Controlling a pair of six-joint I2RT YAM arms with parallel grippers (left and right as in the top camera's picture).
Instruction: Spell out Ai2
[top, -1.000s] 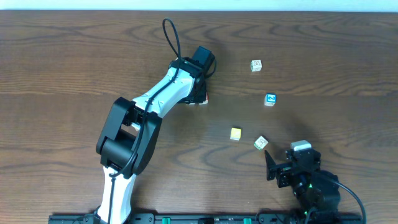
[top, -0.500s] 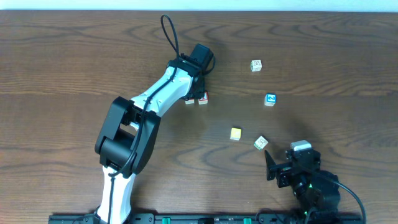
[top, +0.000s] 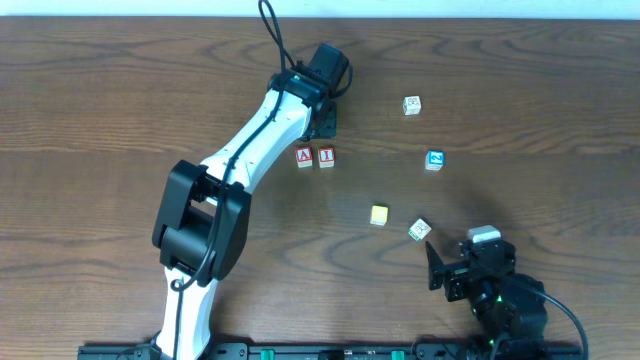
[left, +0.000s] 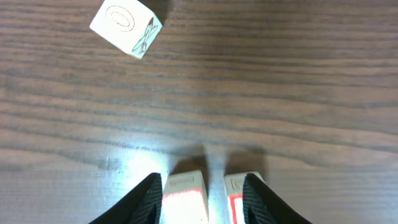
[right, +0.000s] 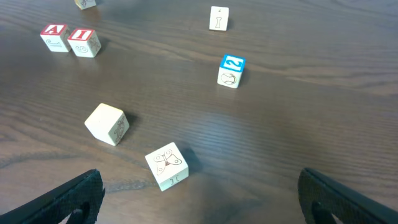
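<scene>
A red "A" block (top: 304, 156) and a red "I" block (top: 326, 156) stand side by side on the table, close together. They also show in the right wrist view, A (right: 55, 37) and I (right: 83, 42). The blue "2" block (top: 434, 159) (right: 231, 70) stands alone to the right. My left gripper (top: 326, 128) is open and empty, just behind the pair. In the left wrist view both blocks, A (left: 185, 198) and I (left: 239, 198), sit between its open fingers (left: 205, 208). My right gripper (top: 440, 265) (right: 202, 193) is open and empty at the front right.
A white block (top: 411, 105) (right: 218, 18) sits at the back right. A pale yellow block (top: 378, 214) (right: 107, 123) (left: 126, 28) and a white butterfly block (top: 420, 229) (right: 166, 165) lie just in front of my right gripper.
My left gripper has drawn back from the red blocks toward the far edge, uncovering the A and I side by side. The right arm has not moved.
</scene>
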